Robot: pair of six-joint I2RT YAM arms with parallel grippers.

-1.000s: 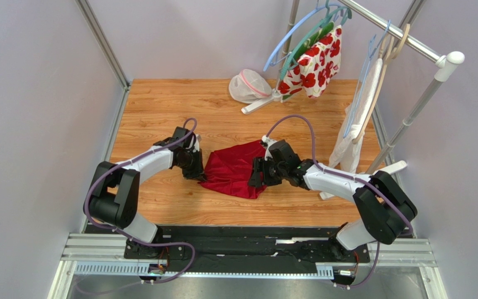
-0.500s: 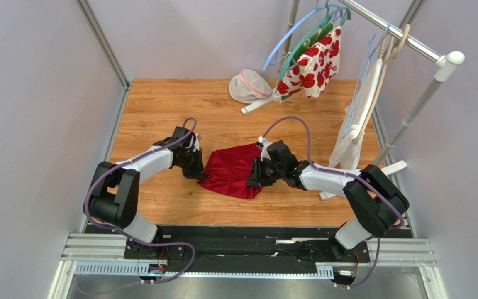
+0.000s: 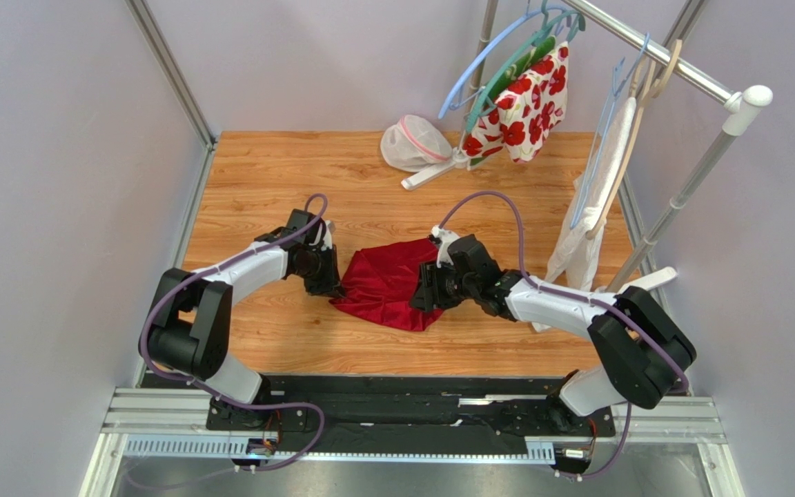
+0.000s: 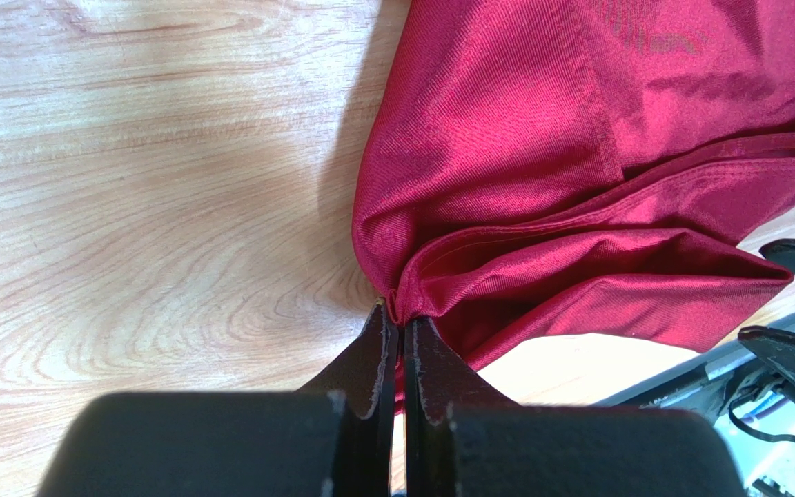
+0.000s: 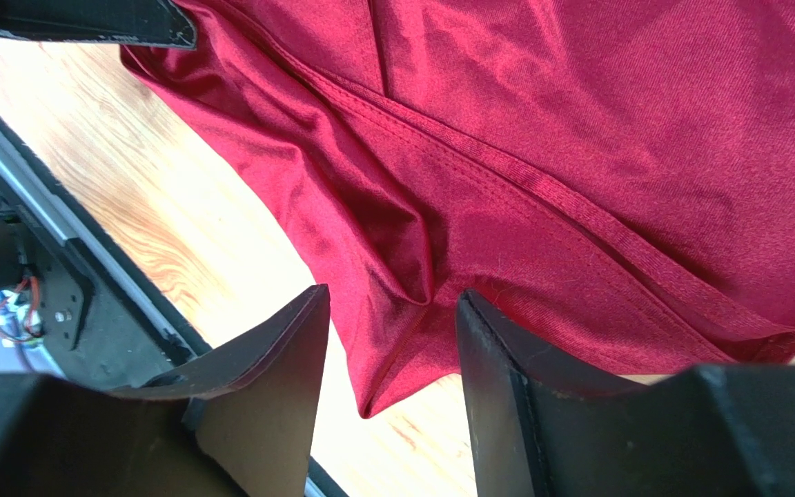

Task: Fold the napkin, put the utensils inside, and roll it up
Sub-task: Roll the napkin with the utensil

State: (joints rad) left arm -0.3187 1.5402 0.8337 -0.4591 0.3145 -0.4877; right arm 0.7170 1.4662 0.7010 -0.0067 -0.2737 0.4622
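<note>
The dark red napkin [image 3: 386, 282] lies crumpled in a loose, folded heap on the wooden table [image 3: 267, 176] between both arms. My left gripper [image 3: 331, 285] is at its left edge, shut on a bunched bit of the napkin [image 4: 578, 155]; the left gripper [image 4: 402, 321] pinches the cloth right at the fingertips. My right gripper [image 3: 422, 295] is at the napkin's right near side. In the right wrist view the right gripper [image 5: 391, 293] stands open, a fold and corner of the napkin [image 5: 578, 135] lying loose between its fingers. The utensils are out of view.
A white mesh bag [image 3: 415, 143] lies at the back. A clothes rack [image 3: 682, 197] on the right carries a white cloth with red flowers [image 3: 521, 104] and a white towel [image 3: 588, 223] that hangs close behind the right arm. A black mounting rail [image 3: 412, 414] runs along the near edge.
The right gripper's jaws narrowed over the napkin's fold, and the right arm shifted slightly left. The left gripper kept its hold and place.
</note>
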